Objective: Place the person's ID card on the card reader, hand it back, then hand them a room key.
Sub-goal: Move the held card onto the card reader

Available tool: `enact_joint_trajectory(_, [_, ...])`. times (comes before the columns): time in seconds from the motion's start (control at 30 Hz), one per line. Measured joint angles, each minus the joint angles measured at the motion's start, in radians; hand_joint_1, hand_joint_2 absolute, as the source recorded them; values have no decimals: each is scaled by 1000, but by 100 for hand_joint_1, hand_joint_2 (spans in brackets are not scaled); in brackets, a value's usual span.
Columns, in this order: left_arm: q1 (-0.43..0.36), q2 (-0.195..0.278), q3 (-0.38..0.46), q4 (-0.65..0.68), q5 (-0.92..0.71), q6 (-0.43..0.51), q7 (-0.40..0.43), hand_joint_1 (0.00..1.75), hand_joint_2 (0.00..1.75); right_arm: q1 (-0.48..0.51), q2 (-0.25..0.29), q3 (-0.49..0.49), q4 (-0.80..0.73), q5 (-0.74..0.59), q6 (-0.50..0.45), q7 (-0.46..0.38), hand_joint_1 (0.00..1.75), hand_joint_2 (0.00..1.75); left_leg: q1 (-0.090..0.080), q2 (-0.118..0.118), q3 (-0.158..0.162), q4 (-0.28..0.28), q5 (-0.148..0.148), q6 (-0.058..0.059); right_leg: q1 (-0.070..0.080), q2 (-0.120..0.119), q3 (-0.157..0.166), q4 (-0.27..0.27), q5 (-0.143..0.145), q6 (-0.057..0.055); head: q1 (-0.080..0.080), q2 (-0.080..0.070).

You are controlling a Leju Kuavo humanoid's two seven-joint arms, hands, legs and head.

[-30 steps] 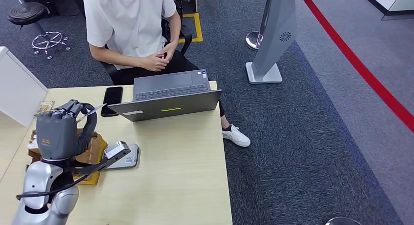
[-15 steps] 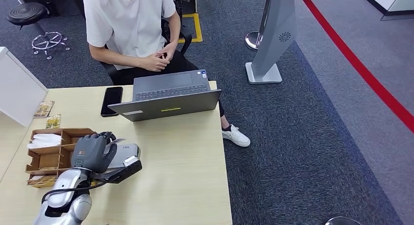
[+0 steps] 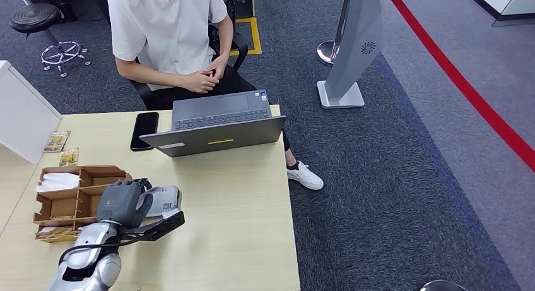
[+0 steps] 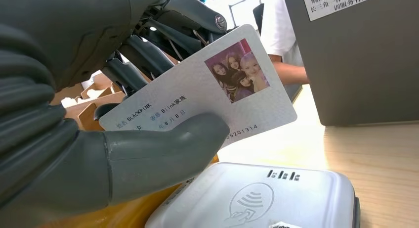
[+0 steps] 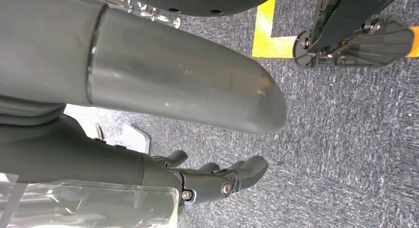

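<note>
The ID card (image 4: 207, 97) is a white plastic card with a small colour photo of several faces near one corner, a few lines of dark print and a row of digits along its edge. The left hand (image 3: 123, 202) holds it, the thick grey thumb (image 4: 163, 149) pressing on the printed face and the darker fingers (image 4: 148, 50) behind it, so the card stands tilted just above the card reader (image 4: 257, 198) and apart from it. The reader is a pale grey, rounded box with a contactless symbol on its top; it lies on the bench (image 3: 240, 228) just beside the brown cardboard organiser (image 3: 69, 193), whose compartments hold white paper. From the head view the left hand covers much of the reader (image 3: 165, 199). Farther along the bench sit an open grey laptop (image 3: 217, 124) and a black phone (image 3: 145, 130), with two small packets (image 3: 63, 149) near the far corner. A person (image 3: 170, 38) in a white shirt sits behind the laptop, hands clasped in the lap. The right hand (image 5: 217, 181) hangs over the dark carpet with its fingers loosely curled and nothing in them. Compared with a second ago, the left hand has come down from above the organiser to the reader, and since half a second ago it has barely shifted.
</note>
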Motion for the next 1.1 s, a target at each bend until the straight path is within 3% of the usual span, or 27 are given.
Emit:
enact_joint_trajectory(0.67, [-12, -3, -1, 53, 8, -25, 17, 175, 175, 0, 0, 0, 0, 9, 1, 0, 0, 0, 0, 0, 0, 0, 0, 0, 0, 0, 0, 0, 0, 0, 0, 0])
enact_joint_trajectory(1.1, [-87, 1, -3, 176, 69, -111, -12, 175, 175, -1, 0, 0, 0, 19, 1, 0, 0, 0, 0, -1, 2, 0, 1, 0, 0, -1, 2, 0, 0, 0, 0, 0])
